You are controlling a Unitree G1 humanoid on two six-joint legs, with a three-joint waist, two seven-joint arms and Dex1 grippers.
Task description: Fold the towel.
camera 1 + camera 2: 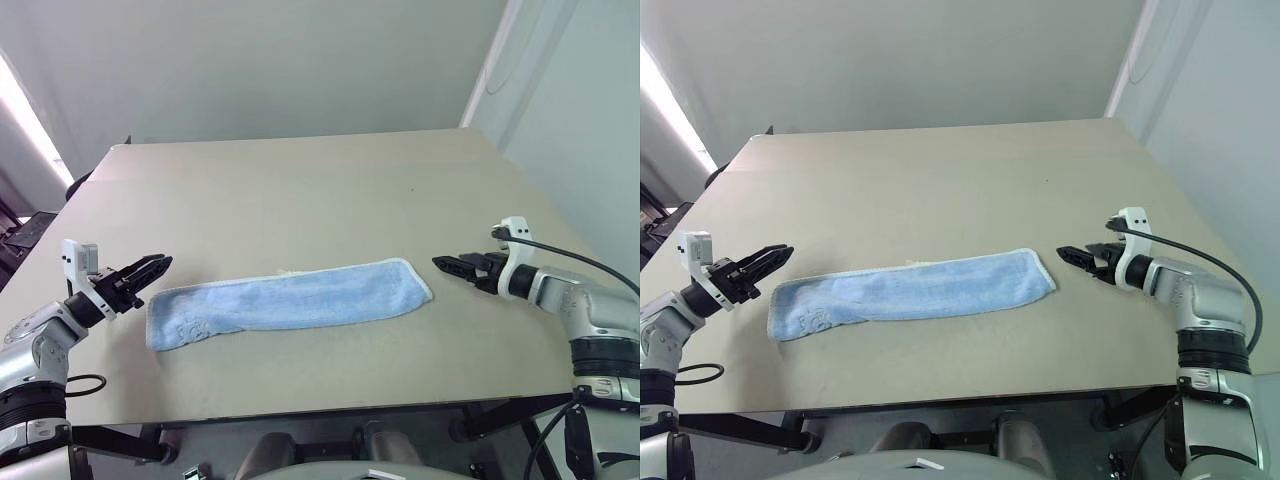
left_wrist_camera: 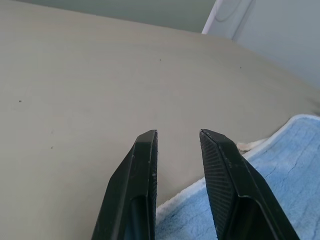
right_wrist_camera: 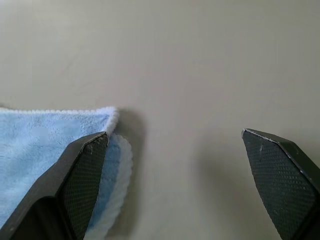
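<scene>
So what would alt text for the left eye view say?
A light-blue towel, folded into a long strip, lies on a tan table. The left gripper and right gripper, both open, sit just off its two ends.

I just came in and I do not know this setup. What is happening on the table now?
A two-armed robot is folding a light-blue towel on a tan table. The towel lies flat as a long narrow strip, already folded over once by its look. The left gripper hovers at one end and the right gripper at the other. Both are open and hold nothing.
</scene>
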